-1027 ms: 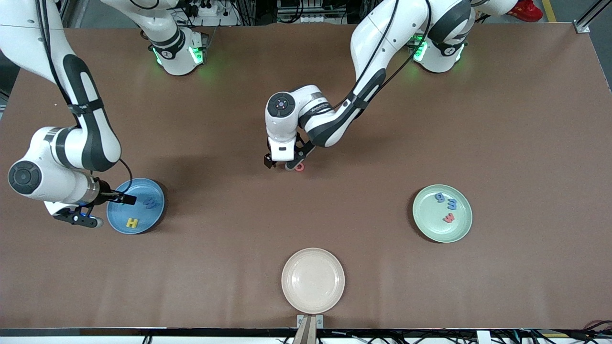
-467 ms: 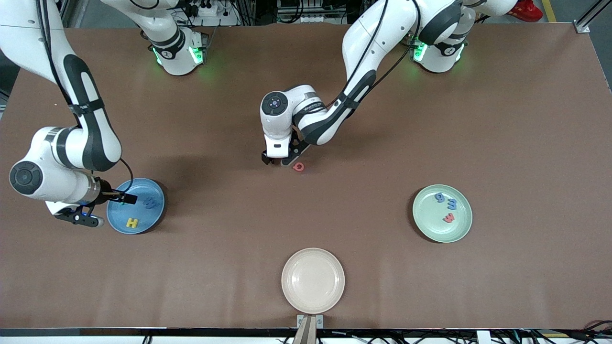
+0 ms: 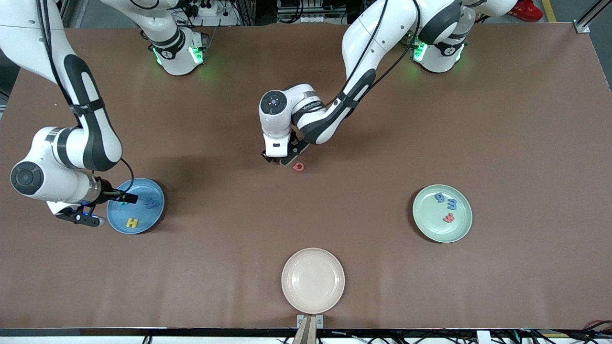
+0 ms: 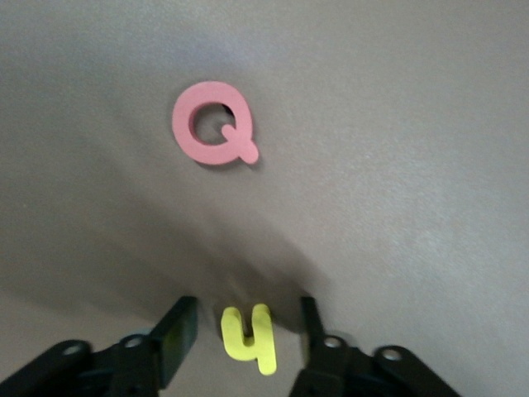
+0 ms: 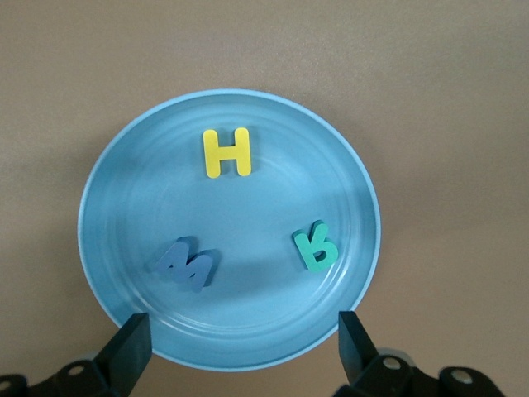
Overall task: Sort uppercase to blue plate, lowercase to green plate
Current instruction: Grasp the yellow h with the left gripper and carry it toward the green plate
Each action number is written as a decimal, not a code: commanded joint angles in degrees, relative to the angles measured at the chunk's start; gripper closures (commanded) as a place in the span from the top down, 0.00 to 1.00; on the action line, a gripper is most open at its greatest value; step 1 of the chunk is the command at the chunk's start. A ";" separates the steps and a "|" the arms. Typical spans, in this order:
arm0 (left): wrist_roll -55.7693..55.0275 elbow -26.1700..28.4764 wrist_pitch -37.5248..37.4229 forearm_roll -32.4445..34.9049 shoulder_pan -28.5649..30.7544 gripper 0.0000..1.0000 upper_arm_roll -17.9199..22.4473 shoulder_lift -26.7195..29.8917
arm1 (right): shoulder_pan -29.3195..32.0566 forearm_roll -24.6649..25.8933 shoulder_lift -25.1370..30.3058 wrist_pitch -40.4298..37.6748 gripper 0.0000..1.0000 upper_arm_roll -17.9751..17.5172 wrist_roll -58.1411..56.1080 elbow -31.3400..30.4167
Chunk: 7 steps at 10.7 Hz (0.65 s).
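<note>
Flat, yellow h (image 4: 248,337) lengthwise between left fingers (image 4: 178,339).

The left arm is reaching from its base at the table's top edge down toward the middle of the table, elbow raised, wrist bent straight down. The left gripper (image 3: 276,161) is sitting low at the tabletop, its fingers (image 4: 176,335) standing apart on either side of a small yellow letter (image 4: 248,337), not pressing it in the left wrist view. The right arm is bending down along its own end of the table, forearm folded back, wrist pointing nearly straight down. The right gripper (image 3: 125,197) is hanging over the rim of the blue plate (image 3: 155,216), its fingers (image 5: 131,346) spread wide and holding nothing.
</note>
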State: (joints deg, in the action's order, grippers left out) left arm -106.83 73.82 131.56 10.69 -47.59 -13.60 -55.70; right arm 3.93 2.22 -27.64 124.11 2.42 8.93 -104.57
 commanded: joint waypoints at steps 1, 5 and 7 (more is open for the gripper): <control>0.05 -1.14 -0.77 -1.55 -1.10 0.13 1.12 -0.37 | 0.03 -0.37 0.22 -0.80 1.00 -0.23 0.21 -0.11; 6.70 -1.05 -9.98 -1.11 1.70 0.00 1.12 3.39 | -0.15 -0.37 0.13 -0.80 1.00 -0.23 0.21 -0.11; 14.15 -0.61 -17.18 -0.85 5.38 0.00 0.94 8.04 | -0.15 -0.37 0.13 -0.89 1.00 -0.23 0.21 -0.11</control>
State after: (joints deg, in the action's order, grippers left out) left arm -98.43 71.49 119.52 10.68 -44.99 -12.66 -52.96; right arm 3.78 2.22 -27.64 123.62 2.37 8.93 -104.59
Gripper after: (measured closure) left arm 0.744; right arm 0.000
